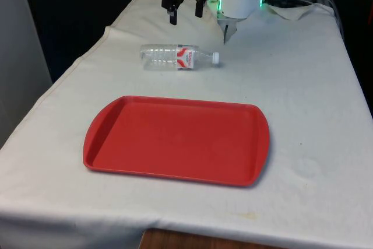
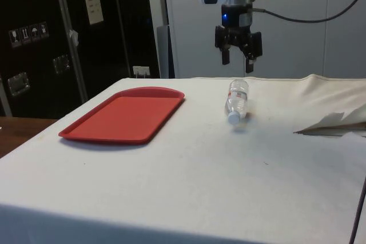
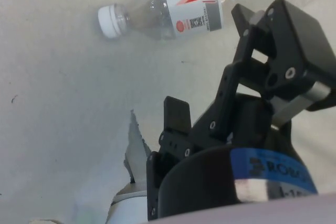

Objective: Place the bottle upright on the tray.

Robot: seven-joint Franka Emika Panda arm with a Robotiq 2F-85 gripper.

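Nearest in the front view lies the red tray (image 1: 176, 141), flat on the white-clothed surface (image 1: 315, 121), with nothing on it. In the side view the tray (image 2: 123, 115) sits well apart from the rest, its rim low all round.

Beyond the tray, with bare cloth between them, the bottle (image 1: 179, 57) lies on its side. It is clear plastic with a red-and-white label and a white cap; the cap points to the front view's right. From the side camera the bottle (image 2: 237, 100) lies with its cap end nearer that camera. In the wrist view the bottle (image 3: 181, 3) shows its label and cap against the cloth. Nothing stands between bottle and tray.

Farther back, at the front view's right, some crumpled white cloth or paper (image 1: 291, 9) lies on the surface near the robot's base; the side view shows a folded edge of it (image 2: 331, 123).

Farthest, the hand (image 1: 186, 11) hangs in the air above and just behind the bottle. In the side view the hand (image 2: 238, 61) has its two fingers spread apart, pointing down, touching nothing and holding nothing.
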